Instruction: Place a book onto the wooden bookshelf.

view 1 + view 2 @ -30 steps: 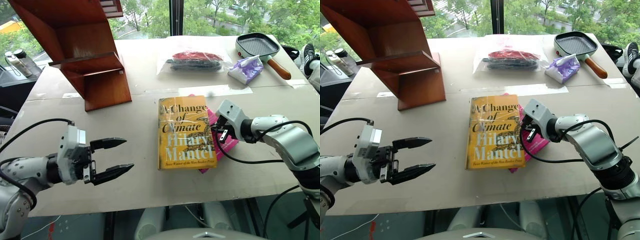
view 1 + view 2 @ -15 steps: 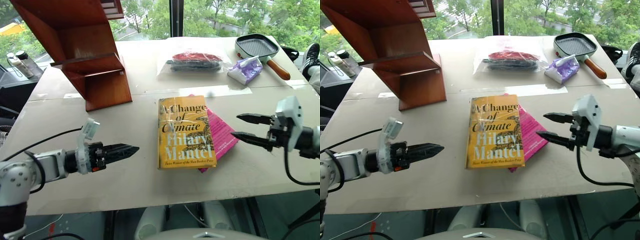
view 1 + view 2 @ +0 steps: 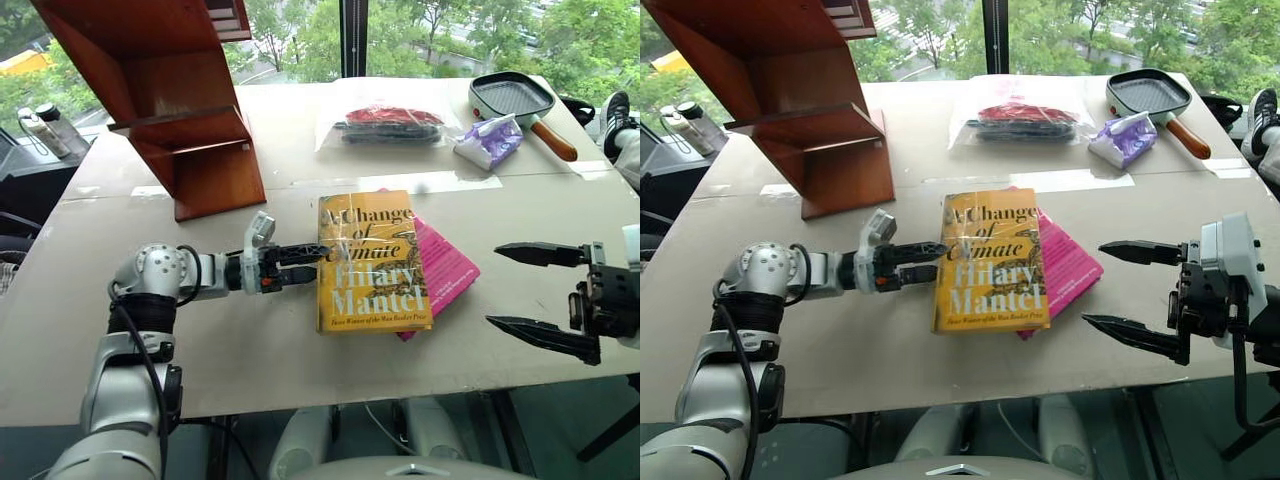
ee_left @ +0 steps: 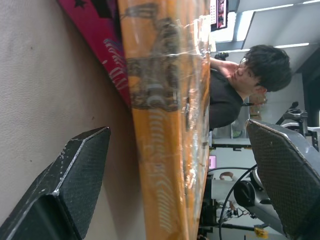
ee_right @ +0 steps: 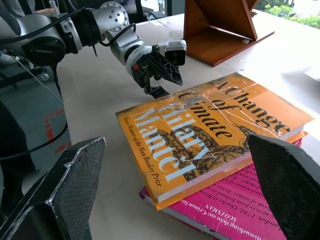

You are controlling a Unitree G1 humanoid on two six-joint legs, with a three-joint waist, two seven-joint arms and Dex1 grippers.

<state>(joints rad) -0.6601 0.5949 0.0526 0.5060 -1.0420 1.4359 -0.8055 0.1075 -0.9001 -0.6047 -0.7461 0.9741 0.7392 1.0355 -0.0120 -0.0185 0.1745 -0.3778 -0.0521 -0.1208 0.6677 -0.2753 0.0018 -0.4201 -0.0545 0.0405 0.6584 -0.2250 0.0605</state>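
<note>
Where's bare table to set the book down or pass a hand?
Free: between bookshelf and yellow book; the near table edge; between pink book and right gripper. Crowded: far edge, with bagged item, purple packet, pan.

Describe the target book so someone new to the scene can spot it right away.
Start at the big reddish-brown wooden bookshelf at the table's far left, then look toward the near middle of the table. The book lies flat there on top of a thinner pink book. It is the yellow, plastic-wrapped hardcover titled "A Change of Climate".
</note>
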